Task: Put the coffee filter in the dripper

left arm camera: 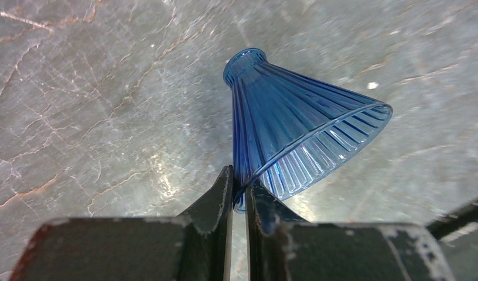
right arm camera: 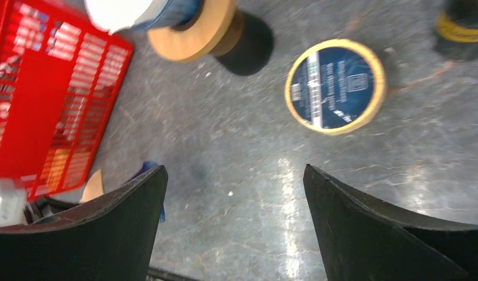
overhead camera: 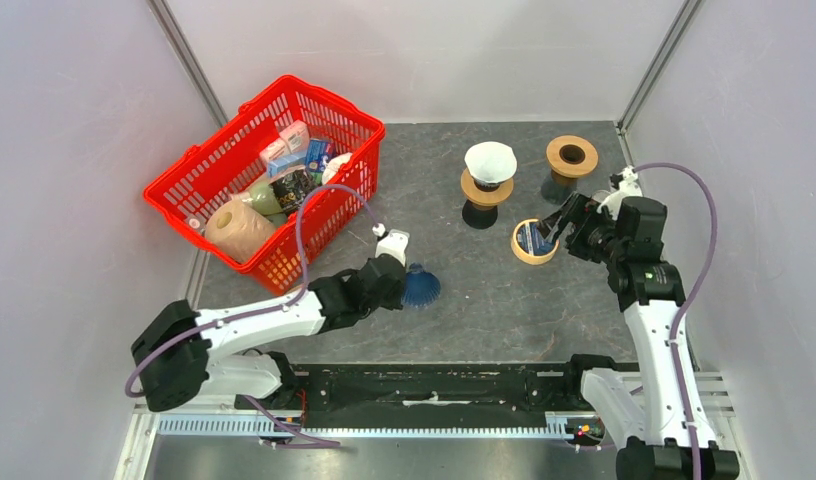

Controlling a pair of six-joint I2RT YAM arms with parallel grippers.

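Note:
My left gripper (overhead camera: 404, 284) is shut on the rim of a blue ribbed glass dripper cone (overhead camera: 422, 287) near the table's middle. In the left wrist view the cone (left arm camera: 295, 126) points its narrow neck away, and my gripper (left arm camera: 241, 196) pinches its wide rim. A white paper filter (overhead camera: 490, 161) sits in another blue dripper on a wooden stand (overhead camera: 486, 193) at the back; both show in the right wrist view, the filter (right arm camera: 116, 12) above the stand (right arm camera: 193, 35). My right gripper (overhead camera: 557, 228) (right arm camera: 234, 172) is open and empty above the table, beside a round tin.
A round tan-rimmed tin with a dark blue label (overhead camera: 533, 241) (right arm camera: 335, 86) lies near my right gripper. A second, bare wooden stand (overhead camera: 571, 156) stands at the back right. A red basket (overhead camera: 199, 165) of groceries fills the left side. Grey walls enclose the table.

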